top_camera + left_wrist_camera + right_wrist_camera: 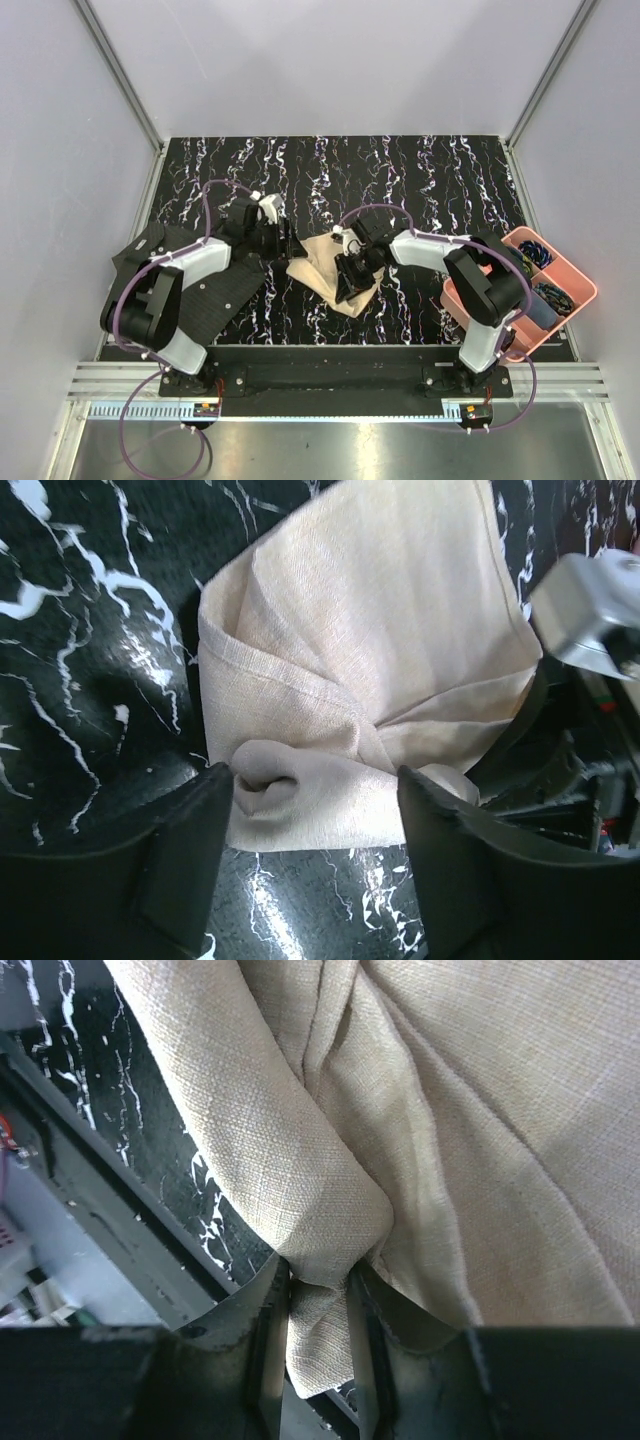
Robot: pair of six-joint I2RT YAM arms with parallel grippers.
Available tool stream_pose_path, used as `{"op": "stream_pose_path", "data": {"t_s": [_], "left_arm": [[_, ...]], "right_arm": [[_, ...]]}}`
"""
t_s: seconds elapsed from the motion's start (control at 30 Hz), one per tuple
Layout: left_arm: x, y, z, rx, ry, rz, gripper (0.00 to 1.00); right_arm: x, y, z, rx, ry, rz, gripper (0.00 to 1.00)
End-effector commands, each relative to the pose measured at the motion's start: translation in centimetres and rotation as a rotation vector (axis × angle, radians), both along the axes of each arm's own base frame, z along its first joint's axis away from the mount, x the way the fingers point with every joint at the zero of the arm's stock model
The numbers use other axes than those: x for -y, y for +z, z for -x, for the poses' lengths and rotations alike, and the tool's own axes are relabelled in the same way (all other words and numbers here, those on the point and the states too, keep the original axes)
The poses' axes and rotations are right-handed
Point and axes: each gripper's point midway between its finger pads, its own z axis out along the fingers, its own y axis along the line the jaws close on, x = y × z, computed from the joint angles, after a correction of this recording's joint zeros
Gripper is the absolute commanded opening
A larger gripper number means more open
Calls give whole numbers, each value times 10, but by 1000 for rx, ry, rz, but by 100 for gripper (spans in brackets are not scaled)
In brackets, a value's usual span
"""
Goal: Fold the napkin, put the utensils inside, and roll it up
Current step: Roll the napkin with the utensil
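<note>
Beige napkin bunched, partly rolled, mid-table; utensils hidden.

The table is black with wiggly white lines. A tan napkin lies bunched up near the middle, a bit toward 6 o'clock. A black dotted mat lies at 8 o'clock. A pink tray sits at 4 o'clock.

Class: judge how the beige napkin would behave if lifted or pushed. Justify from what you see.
Probably floppy: the napkin lies in soft folds, so lifted it would likely drape. Likely light and thin: a fold bunches easily inside the right gripper. Pushed, it would probably wrinkle rather than slide whole; its curled end looks loose.
</note>
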Motion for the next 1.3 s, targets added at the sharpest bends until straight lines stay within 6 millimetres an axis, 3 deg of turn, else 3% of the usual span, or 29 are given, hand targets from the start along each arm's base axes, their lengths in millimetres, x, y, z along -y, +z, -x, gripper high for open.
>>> {"op": "stream_pose_path", "data": {"t_s": [0.0,0.33,0.67,0.83,0.93,0.97,1.1,1.27], "left_arm": [[-14,7,-6,81,38,-43,76],[-8,-5,-7,109,17,-6,79],[2,-15,-14,138,-27,42,64],[9,-24,-12,123,-38,86,47],[12,-27,-9,113,-41,115,31],[12,-29,-7,106,-42,120,21],[13,-29,-5,99,-49,130,0],[13,-28,-2,73,-57,121,0]], "right_arm": [[11,-15,8,-113,1,1,31],[16,-28,2,-212,-9,-70,30],[20,-35,-4,-240,-23,-91,30],[21,-37,-3,-247,-24,-89,31],[22,-36,-5,-241,-25,-87,32],[22,-36,-6,-234,-28,-81,33],[22,-25,-15,-196,-31,-62,42],[28,9,-42,-64,-34,13,63]]}}
